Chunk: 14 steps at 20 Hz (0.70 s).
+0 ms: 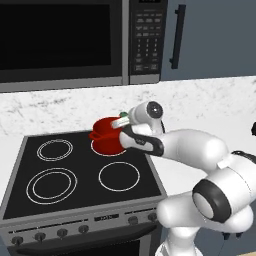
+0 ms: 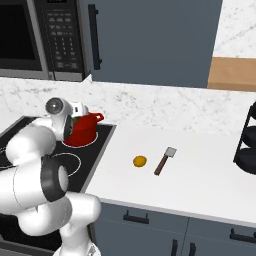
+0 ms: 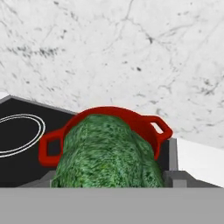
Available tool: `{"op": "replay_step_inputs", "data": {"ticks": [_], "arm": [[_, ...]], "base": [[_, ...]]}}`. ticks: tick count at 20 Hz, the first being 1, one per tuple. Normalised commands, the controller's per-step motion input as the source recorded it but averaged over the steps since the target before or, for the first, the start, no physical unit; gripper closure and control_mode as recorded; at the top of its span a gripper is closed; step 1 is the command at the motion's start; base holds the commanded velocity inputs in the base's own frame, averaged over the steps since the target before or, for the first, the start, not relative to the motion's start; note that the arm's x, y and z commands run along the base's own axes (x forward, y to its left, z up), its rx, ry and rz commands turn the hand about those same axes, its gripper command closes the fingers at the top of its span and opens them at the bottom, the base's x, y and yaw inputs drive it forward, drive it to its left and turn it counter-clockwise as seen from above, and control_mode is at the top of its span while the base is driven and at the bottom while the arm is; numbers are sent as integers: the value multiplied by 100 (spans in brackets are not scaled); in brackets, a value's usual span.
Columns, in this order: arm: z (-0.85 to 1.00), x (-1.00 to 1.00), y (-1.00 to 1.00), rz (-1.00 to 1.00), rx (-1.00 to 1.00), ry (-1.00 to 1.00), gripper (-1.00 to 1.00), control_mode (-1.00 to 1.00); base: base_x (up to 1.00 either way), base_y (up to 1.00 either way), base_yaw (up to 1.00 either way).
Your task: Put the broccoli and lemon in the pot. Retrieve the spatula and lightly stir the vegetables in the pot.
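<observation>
Broccoli sat closest to the hand camera, one green head pinched between the fingers of the gripper, with one red pot just behind and below it. Two loop handles showed on that pot, one to each side. It stood on the black stovetop, where one white burner ring was in sight, against the white marble backsplash.

From the left base camera, the gripper hung over the pot's right rim, a speck of green broccoli showing at the fingers. Four burner rings could be counted on the stovetop; the pot covered most of the back right one. One microwave hung above.

From the right base camera, the pot stood at the back of the stovetop, partly behind the arm; a sliver of green broccoli showed there, and the fingers themselves could not be made out. On the white counter, well apart from the pot, lay one yellow lemon and, just beside it to the right, one spatula. One dark tiered rack stood at the right edge.
</observation>
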Motion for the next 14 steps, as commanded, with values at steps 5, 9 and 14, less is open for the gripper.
{"op": "replay_step_inputs", "data": {"ticks": [5,9,14], "arm": [[-44,28,21,0,0,0,100,-100],[-24,23,6,-1,0,0,100,-100],[-12,32,3,-3,0,0,100,-100]], "base": [[0,0,0],[0,0,0],[0,0,0]]}}
